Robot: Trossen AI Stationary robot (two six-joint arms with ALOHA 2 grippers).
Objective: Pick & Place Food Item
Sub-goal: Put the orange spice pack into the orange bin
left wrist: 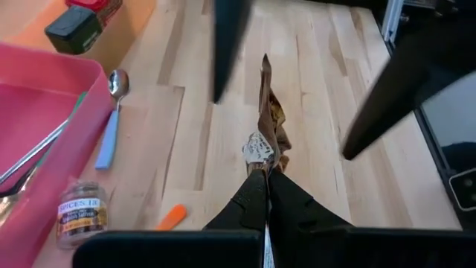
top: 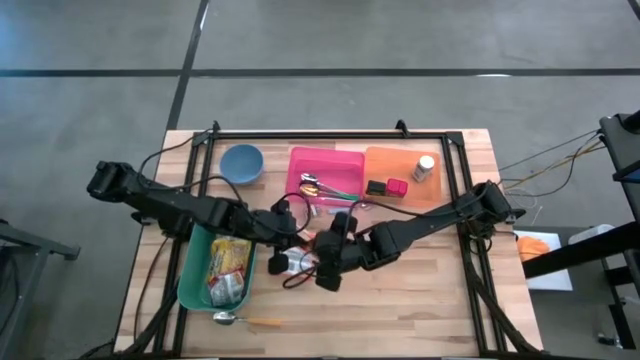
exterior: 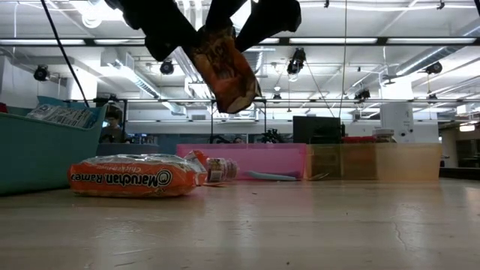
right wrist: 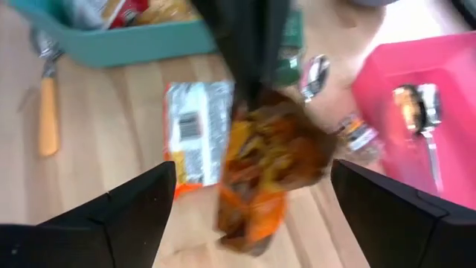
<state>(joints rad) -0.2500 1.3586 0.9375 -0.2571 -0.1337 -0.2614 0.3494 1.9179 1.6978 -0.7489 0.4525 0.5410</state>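
low view — left gripper (exterior: 196, 39) pinching snack bag (exterior: 227, 69), aloft

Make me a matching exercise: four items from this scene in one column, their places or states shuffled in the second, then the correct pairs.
Things:
1. snack bag
2. ramen packet
3. blue bowl
4. spice jar

Places or states:
A. lying flat on the table
B. at the table's far edge, beside the pink tray
C. on its side beside the pink tray
D. pinched in the left gripper, off the table

Pairs: 1-D, 2-A, 3-B, 4-C
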